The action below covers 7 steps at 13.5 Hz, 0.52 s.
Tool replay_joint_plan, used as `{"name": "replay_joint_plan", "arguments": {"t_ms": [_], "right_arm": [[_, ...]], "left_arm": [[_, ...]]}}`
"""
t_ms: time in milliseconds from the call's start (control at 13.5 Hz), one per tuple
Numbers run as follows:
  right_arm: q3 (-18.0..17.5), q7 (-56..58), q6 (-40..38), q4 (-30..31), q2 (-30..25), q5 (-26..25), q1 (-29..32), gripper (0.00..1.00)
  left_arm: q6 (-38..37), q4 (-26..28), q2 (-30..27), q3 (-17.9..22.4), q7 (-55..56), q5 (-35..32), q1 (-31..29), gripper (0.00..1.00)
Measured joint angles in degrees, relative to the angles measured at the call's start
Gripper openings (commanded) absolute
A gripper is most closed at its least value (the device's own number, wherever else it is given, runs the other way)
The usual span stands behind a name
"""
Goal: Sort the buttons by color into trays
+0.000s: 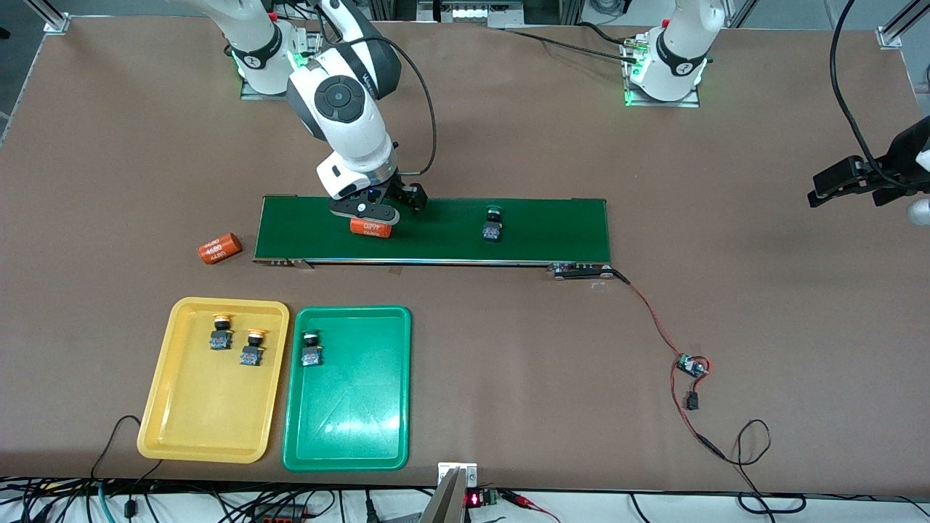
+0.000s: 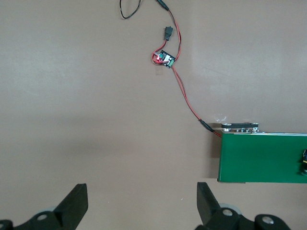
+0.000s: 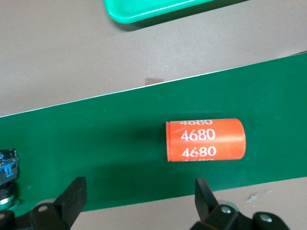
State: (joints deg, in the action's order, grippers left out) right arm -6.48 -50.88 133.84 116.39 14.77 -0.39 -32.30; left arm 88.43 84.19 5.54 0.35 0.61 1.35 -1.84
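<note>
Two yellow-capped buttons stand in the yellow tray. One green-capped button stands in the green tray. Another green-capped button stands on the conveyor belt; it shows at the edge of the right wrist view and of the left wrist view. My right gripper is open and empty, over the belt's edge toward the bases, beside an orange cylinder, not around it. My left gripper is open and empty, waiting over bare table past the belt's end.
The long green conveyor belt carries an orange cylinder printed 4680. A second orange cylinder lies on the table off the belt's right-arm end. A red wire and a small circuit board lie near the left arm's end.
</note>
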Motion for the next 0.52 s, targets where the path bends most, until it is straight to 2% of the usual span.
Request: {"name": "replay_joint_plan", "arguments": {"t_ms": [519], "right_arm": [[0.0, -0.3, 0.0, -0.2, 0.7, 0.0, -0.2, 1.0]], "left_arm": [[0.2, 0.0, 0.0, 0.1, 0.0, 0.0, 0.1, 1.0]]}}
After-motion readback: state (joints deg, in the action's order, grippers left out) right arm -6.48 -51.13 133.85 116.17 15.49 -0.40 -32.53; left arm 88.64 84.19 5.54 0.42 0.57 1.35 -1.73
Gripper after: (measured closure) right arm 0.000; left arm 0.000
